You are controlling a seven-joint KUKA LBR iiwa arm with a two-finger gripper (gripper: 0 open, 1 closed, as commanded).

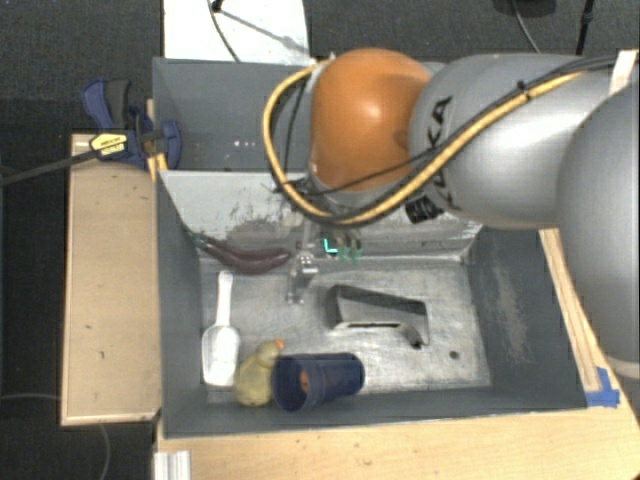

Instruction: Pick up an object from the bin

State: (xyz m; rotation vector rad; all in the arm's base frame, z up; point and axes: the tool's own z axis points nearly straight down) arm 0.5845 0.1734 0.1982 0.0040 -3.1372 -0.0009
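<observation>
We saw the grey arm [520,138] reach in from the right of the frame, its orange cover [365,118] and looped cable [283,173] hanging over the upper middle of the grey metal bin [180,348]. Below the cover the gripper [299,274] came down near the bin floor, left of centre, beside a small green light [336,250] on the wrist. We could not tell whether the gripper was spread or pressed together, and we saw nothing we could call held in it.

The thing nearest to it was a dark purple, aubergine-shaped piece [245,257], lying lengthwise by the back wall in the upper left of the bin. Its right end was just beside the gripper; we could not tell whether the two touched.

To the right of the gripper and a little lower, a dark grey angled piece [375,311] lay near the middle of the floor, apart from the gripper.

Along the left side a white spoon [219,340] lay with its handle pointing up the frame and its bowl towards the lower left corner. Just beside the bowl sat a small yellow soft toy [256,374], and touching the toy on its right a dark blue cup [318,380] lay on its side near the front wall, its mouth turned to the left. These three were well apart from the gripper.
</observation>
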